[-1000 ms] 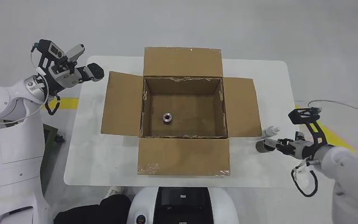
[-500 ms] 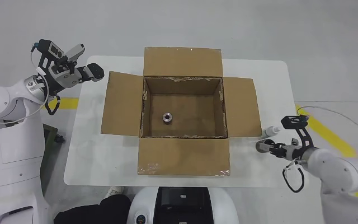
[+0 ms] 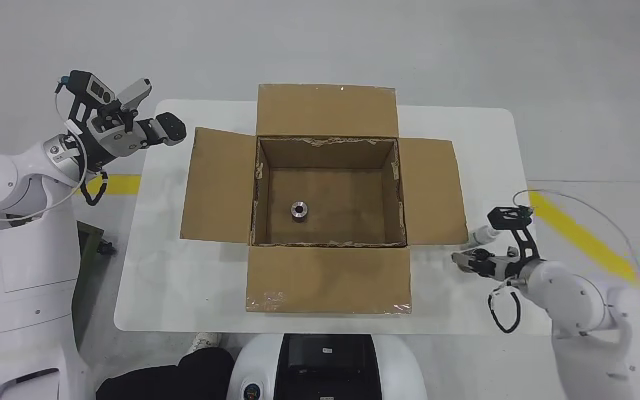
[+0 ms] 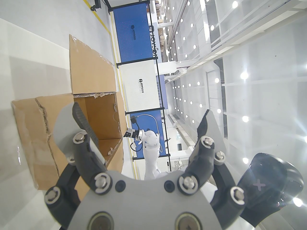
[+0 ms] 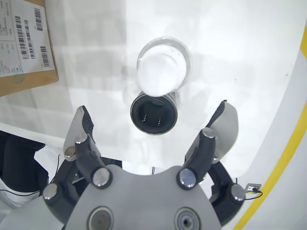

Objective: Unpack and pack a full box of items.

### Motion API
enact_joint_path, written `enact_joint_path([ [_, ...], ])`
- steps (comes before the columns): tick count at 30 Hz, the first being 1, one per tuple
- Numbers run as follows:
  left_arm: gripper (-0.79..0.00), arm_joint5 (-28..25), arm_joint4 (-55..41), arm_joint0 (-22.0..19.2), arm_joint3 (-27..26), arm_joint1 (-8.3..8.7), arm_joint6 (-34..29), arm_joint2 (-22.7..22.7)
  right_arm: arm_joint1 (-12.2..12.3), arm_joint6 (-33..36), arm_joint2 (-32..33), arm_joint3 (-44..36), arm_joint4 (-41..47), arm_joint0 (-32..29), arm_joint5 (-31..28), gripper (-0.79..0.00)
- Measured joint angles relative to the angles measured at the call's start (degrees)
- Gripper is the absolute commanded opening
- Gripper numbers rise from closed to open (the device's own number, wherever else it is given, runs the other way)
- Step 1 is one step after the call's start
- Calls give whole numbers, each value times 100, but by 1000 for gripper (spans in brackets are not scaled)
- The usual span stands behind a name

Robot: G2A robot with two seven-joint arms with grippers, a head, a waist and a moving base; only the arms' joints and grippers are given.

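An open cardboard box [image 3: 330,280] sits mid-table with its flaps spread; a small metal ring [image 3: 299,209] lies on its floor. Right of the box, a clear bottle [image 3: 486,234] with a white cap [image 5: 164,72] rests on the table. Right beside the bottle is a dark hollow cylinder [image 5: 153,118]. My right gripper [image 5: 153,108] is open, its fingertips on either side of the cylinder without touching it; from above the right gripper [image 3: 463,258] is near the box's right flap. My left gripper [image 4: 141,120] is open and empty, and the left gripper [image 3: 172,127] hangs over the table's far left corner.
The white table [image 3: 160,260] has bare surface left of the box. The box's right flap [image 5: 24,37], with printed labels, lies close to the cylinder. The table's front edge and right edge are near my right gripper. Yellow floor tape [image 3: 585,235] runs beyond the right edge.
My right arm has shifted left toward the box's right flap, its wrist swinging in over the table. The left arm has stayed still.
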Motion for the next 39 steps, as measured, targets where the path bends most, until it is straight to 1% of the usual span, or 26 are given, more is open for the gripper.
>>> enact_joint_path([
  [8,0,0,0,0,0,0,0,0,7,-73,-335,110,-288,88,227,0],
  [13,0,0,0,0,0,0,0,0,11,-87,-436,164,-357,122,339,0],
  [14,0,0,0,0,0,0,0,0,12,-95,-447,171,-368,123,359,-12],
  [15,0,0,0,0,0,0,0,0,14,-100,-455,176,-380,122,374,-49],
  [17,0,0,0,0,0,0,0,0,17,-113,-474,184,-407,116,398,-154],
  [18,0,0,0,0,0,0,0,0,18,-117,-483,190,-418,112,406,-182],
  [20,0,0,0,0,0,0,0,0,22,-121,-501,198,-442,109,420,-274],
  [21,0,0,0,0,0,0,0,0,24,-120,-507,199,-453,109,430,-308],
  [22,0,0,0,0,0,0,0,0,25,-118,-512,199,-464,110,440,-394],
  [23,0,0,0,0,0,0,0,0,27,-116,-520,197,-478,110,453,-409],
  [34,0,0,0,0,0,0,0,0,45,-120,-574,108,-638,68,549,-779],
  [39,0,0,0,0,0,0,0,0,61,14,-482,-169,-681,-59,611,-785],
])
